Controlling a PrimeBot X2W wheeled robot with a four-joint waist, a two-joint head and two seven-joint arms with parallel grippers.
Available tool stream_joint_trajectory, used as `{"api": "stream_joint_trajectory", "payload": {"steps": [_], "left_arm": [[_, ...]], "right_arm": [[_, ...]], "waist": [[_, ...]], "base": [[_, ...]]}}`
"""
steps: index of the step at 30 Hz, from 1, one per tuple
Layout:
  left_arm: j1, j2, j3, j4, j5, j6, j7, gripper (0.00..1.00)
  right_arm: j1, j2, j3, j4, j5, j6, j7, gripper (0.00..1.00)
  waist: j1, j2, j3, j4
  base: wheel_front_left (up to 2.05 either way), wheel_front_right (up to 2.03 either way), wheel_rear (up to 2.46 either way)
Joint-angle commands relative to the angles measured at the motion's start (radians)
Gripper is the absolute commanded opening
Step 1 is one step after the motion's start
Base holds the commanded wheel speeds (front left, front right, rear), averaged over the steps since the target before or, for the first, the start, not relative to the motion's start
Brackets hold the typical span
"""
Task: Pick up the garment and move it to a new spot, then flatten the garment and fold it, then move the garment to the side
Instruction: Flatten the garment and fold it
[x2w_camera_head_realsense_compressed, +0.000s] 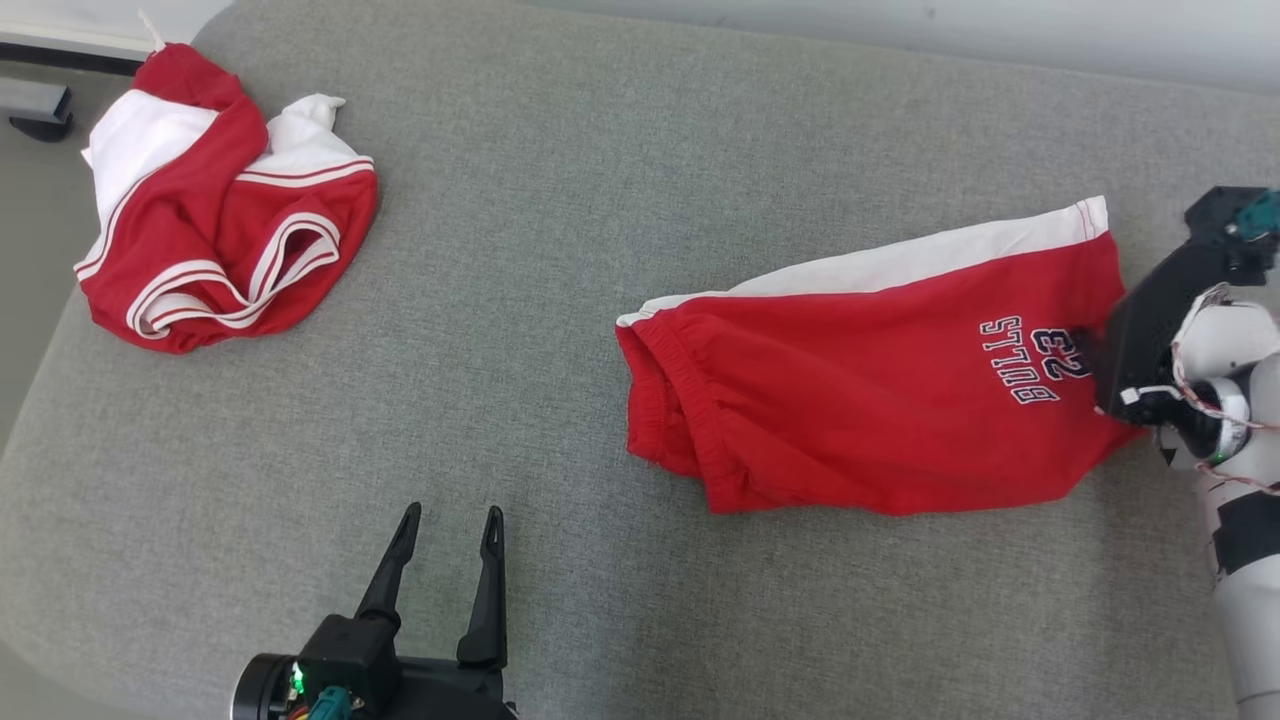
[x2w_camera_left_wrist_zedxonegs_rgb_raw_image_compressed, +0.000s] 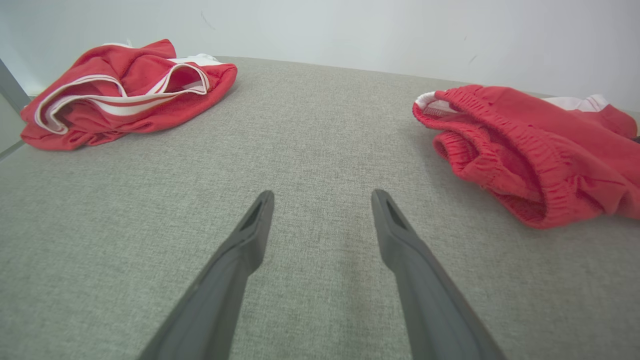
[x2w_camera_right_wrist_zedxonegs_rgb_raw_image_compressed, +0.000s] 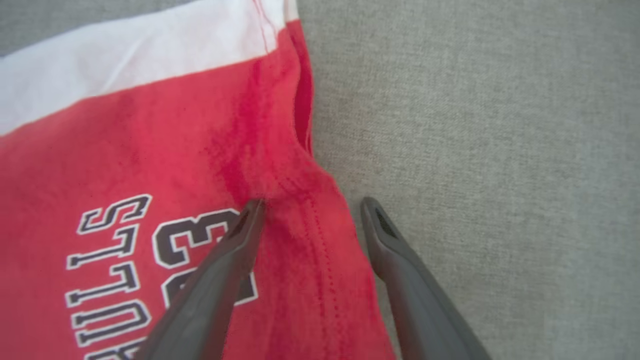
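shorts (x2w_camera_head_realsense_compressed: 860, 390): red with a white side stripe, lying mostly flat on the right half of the cushion, waistband (x2w_camera_head_realsense_compressed: 670, 400) toward the middle, leg hem (x2w_camera_right_wrist_zedxonegs_rgb_raw_image_compressed: 325, 260) at the right.
handling: thin jersey knit, so probably light, limp and non-fragile. It will sag and bunch when lifted and drag on the rough weave.
where to grab: the stitched hem or the elastic waistband. Both are thicker and less likely to slip out than the single layer near the print (x2w_camera_head_realsense_compressed: 1035, 360).
right gripper (x2w_camera_right_wrist_zedxonegs_rgb_raw_image_compressed: 311, 210): fingers spread and holding nothing. One tip is on the red cloth and the other just past the hem edge over bare cushion.
left gripper (x2w_camera_head_realsense_compressed: 450, 525): fingers apart and empty, near the front edge, well apart from the shorts.
other garment (x2w_camera_head_realsense_compressed: 215, 200): red and white, crumpled at the far left corner.
cushion (x2w_camera_head_realsense_compressed: 560, 200): grey woven upholstery, soft, with rounded edges.
room: pale wall (x2w_camera_left_wrist_zedxonegs_rgb_raw_image_compressed: 350, 30) right behind the cushion.
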Motion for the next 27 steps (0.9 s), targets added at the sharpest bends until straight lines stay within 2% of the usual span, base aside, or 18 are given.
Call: {"api": "stream_joint_trajectory", "payload": {"steps": [1,2,3,4,10,18,27], "left_arm": [[-0.008,0.0,0.002,0.003,-0.005,0.003,-0.003,1.0],[-0.006,0.001,0.004,0.005,-0.008,0.005,-0.003,1.0],[-0.004,0.002,0.004,0.006,-0.011,0.005,-0.003,1.0],[-0.003,0.003,0.004,0.008,-0.013,0.004,-0.001,1.0],[-0.007,0.007,0.004,0.015,-0.021,0.005,0.004,1.0],[0.008,0.011,0.0,0.026,-0.031,0.008,0.008,1.0],[0.01,0.009,-0.009,0.024,-0.036,0.011,0.01,1.0]], "right_arm": [[0.092,0.047,0.039,0.031,0.016,0.006,0.059,0.74],[0.101,0.048,0.057,0.017,0.028,0.006,0.077,0.36],[0.11,0.044,0.07,0.001,0.04,0.006,0.086,0.28],[0.118,0.037,0.086,-0.017,0.048,0.006,0.092,0.0],[0.13,-0.003,0.082,-0.094,0.057,0.004,0.058,0.0],[0.171,-0.037,-0.052,-0.225,0.01,0.002,-0.051,0.0],[0.288,-0.102,-0.191,-0.399,-0.079,0.002,-0.076,0.0]], "waist": [[0.0001,0.0001,-0.005,-0.005],[0.0001,0.0001,-0.008,-0.009],[0.0001,0.0001,-0.011,-0.013],[0.0001,0.0001,-0.013,-0.016],[0.0001,0.0001,-0.019,-0.036],[0.0001,0.0001,-0.061,-0.075],[0.0001,0.0001,-0.077,-0.107]], "base": [[0.0,0.0,0.0],[0.0,0.0,0.0],[0.0,0.0,0.0],[0.0,0.0,0.0],[0.0,0.0,0.0],[0.0,0.0,0.0],[0.0,0.0,0.0]]}}
